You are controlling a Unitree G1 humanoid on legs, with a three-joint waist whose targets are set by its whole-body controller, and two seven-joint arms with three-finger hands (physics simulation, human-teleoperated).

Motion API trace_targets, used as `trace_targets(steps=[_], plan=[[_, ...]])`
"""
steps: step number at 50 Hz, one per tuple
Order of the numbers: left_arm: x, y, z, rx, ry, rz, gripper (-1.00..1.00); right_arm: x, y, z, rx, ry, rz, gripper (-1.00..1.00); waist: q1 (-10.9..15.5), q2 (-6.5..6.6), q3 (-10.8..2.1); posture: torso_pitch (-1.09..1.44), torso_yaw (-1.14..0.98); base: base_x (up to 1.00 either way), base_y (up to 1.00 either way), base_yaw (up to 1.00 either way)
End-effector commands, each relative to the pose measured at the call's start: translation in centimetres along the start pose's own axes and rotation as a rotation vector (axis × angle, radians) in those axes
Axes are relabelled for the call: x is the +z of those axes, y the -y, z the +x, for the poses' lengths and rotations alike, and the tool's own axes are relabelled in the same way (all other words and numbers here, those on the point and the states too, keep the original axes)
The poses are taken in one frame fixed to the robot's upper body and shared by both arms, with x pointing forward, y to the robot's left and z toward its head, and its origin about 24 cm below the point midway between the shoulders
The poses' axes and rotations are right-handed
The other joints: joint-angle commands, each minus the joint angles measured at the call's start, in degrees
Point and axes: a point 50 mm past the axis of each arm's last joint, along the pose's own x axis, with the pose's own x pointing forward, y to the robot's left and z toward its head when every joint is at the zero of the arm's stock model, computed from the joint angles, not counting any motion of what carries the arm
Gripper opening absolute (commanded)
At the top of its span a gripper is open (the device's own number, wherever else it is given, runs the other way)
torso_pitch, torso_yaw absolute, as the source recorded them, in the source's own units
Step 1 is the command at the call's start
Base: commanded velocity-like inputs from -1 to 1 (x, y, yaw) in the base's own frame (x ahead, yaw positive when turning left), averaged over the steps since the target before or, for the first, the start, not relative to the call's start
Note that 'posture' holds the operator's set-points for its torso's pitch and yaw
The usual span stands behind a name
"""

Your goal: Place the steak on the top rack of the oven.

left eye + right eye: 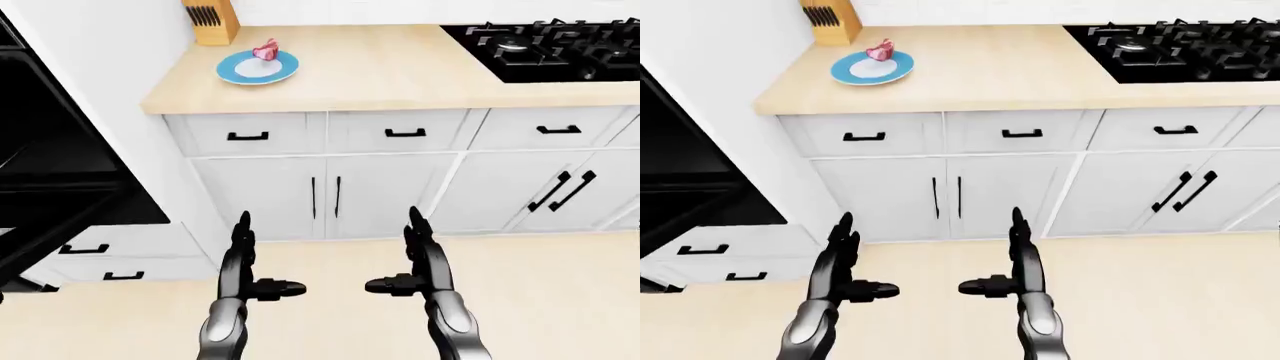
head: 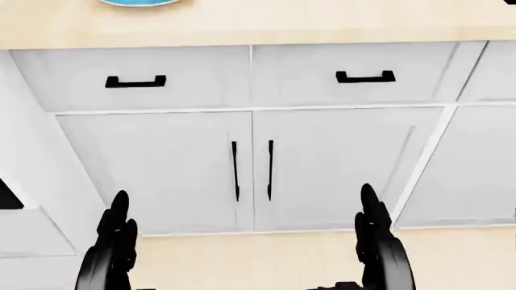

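The steak [image 1: 266,50], a small pink-red piece, lies on a blue-rimmed plate [image 1: 240,73] at the left end of the wooden counter [image 1: 380,71]. The open black oven [image 1: 50,172] is set in the white wall unit at the left edge of the left-eye view; its rack does not show clearly. My left hand [image 1: 252,259] and right hand [image 1: 415,255] are both open and empty, fingers up, low in the view, well below and short of the counter. The plate's rim also shows at the top of the head view [image 2: 141,2].
A wooden knife block [image 1: 212,19] stands beside the plate. A black gas cooktop [image 1: 550,45] lies at the counter's right. White drawers and cabinet doors with black handles [image 1: 325,196] are under the counter. Beige floor [image 1: 560,300] lies below.
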Motion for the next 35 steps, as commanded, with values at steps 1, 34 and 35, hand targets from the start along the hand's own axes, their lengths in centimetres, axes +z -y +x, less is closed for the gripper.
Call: trace_targets(steps=[1, 34, 35], plan=[[3.2, -0.1, 0.5, -0.010, 0.160, 0.011, 1.00, 3.3, -0.1, 0.2, -0.004, 0.172, -0.011, 1.00, -0.1, -0.45, -0.05, 0.00, 0.00, 0.00, 0.00, 0.00], [7.7, -1.6, 5.7, 0.085, 0.214, -0.029, 1.00, 8.7, 0.5, 4.3, -0.047, 0.227, -0.039, 1.00, 0.5, -0.16, -5.60, 0.00, 0.00, 0.00, 0.00, 0.00], [8.1, -1.9, 6.1, 0.091, 0.218, -0.029, 1.00, 9.1, 0.7, 4.6, -0.048, 0.229, -0.039, 1.00, 0.5, -0.16, -5.52, 0.00, 0.00, 0.00, 0.00, 0.00]])
